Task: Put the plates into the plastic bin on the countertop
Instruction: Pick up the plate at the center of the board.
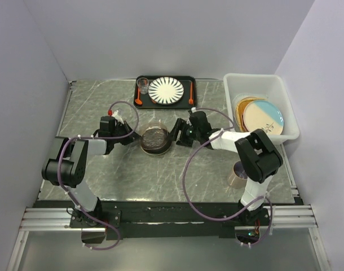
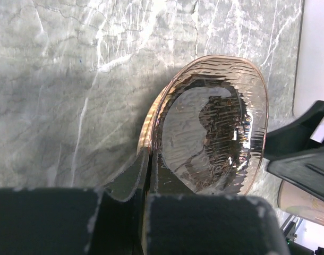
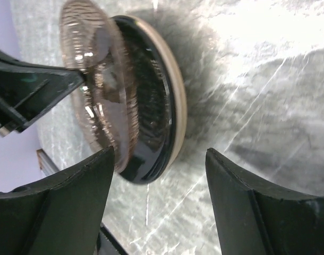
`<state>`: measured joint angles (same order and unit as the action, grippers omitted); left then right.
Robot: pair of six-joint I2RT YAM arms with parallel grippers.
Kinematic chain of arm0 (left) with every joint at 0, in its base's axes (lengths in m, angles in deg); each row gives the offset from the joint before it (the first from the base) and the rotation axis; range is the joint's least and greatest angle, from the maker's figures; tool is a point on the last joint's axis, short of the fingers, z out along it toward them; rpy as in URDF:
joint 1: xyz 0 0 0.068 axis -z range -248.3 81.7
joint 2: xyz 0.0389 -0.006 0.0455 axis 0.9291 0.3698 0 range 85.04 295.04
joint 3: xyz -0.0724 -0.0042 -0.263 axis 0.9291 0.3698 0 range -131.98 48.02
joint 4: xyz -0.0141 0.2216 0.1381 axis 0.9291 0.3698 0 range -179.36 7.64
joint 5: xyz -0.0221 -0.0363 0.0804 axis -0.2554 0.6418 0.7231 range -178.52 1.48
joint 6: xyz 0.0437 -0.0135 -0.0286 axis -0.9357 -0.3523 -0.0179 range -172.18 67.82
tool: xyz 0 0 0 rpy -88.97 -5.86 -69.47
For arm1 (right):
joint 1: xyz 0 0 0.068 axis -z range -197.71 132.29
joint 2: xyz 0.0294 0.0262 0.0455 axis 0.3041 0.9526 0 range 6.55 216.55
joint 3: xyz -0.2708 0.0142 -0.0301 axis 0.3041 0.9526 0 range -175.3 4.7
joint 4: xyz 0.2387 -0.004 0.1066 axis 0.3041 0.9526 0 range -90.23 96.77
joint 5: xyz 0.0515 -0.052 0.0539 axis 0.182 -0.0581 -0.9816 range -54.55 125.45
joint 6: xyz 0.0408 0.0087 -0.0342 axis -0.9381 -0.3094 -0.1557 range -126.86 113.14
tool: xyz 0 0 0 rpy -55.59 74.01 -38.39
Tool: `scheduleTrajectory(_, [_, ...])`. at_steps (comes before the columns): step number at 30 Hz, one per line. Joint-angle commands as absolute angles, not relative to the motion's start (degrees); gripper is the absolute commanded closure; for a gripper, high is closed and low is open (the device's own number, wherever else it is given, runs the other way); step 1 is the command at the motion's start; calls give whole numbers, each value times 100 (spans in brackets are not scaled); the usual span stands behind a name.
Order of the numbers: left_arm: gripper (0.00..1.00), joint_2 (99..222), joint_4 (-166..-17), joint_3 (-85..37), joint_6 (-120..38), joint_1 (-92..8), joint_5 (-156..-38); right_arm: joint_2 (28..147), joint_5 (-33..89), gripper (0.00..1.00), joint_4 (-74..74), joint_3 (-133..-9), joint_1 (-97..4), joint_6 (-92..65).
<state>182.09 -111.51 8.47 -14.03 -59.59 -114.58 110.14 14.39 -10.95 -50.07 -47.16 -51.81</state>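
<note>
**Squarely mid-counter: a glass plate pinched at its rim, a second gripper gaping beside it**

From above, the countertop [image 1: 104, 169] is a grey-green slab with thin white veins, hemmed by pale walls on three sides. Bare marble shows on the near side of the stack and out to the left. A short tan cylinder [image 1: 238, 174] stands close by the right arm. A flat black tray [image 1: 186, 84] sits at the far edge, carrying a striped plate [image 1: 166, 90]. The plastic bin [image 1: 228, 93], white and round-cornered, fills the far right corner. Tan and pale blue-cream plates [image 1: 263, 117] lean inside it. The ribbed glass plate [image 1: 155, 135] lies at the centre, with the left gripper [image 1: 132, 137] at one rim and the right gripper [image 1: 173, 135] at the opposite one.

From the left wrist, the left gripper's jaws are closed on the near rim of the ribbed glass plate. The plate is clear, pink-tinged and rippled with fine ridges. Its raised edge throws a shadow on the marble, and the right gripper's black fingers [image 2: 300, 154] wait just past its far rim.

From the right wrist, the right gripper's jaws stand wide apart, holding nothing. The ribbed glass plate tilts up off a glossy black plate [image 3: 151, 117] with a tan rim, which lies flat on the countertop. A wedge of gap opens between the two plates. Whether the right gripper's nearer finger touches the glass cannot be told.
</note>
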Motion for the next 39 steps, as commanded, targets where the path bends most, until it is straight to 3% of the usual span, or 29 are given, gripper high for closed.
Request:
scheduleTrajectory(1, [99,17943,-11142,943,-1483,-5951,-11374,10403,1409,23,-1614,-4848,-4645,-5230])
scheduleTrajectory(21, [99,17117,-11168,1172,-1535,-5951,-11479,10516,935,25,-2352,-4804,-4803,-5564])
scheduleTrajectory(30, [99,17020,-11283,1225,-1500,-5942,-11726,10858,838,30,-2264,-5146,-5014,-5616])
scheduleTrajectory(34, [99,16863,-11335,1260,-1509,-5924,-11814,11035,716,43,-2378,-5226,-5067,-5713])
scheduleTrajectory(35, [99,16845,-11379,1286,-1518,-5916,-11831,11070,680,51,-2457,-5226,-5084,-5748])
scheduleTrajectory(39, [99,16792,-11467,1313,-1526,-5889,-11954,11132,610,70,-2519,-5235,-5093,-5784])
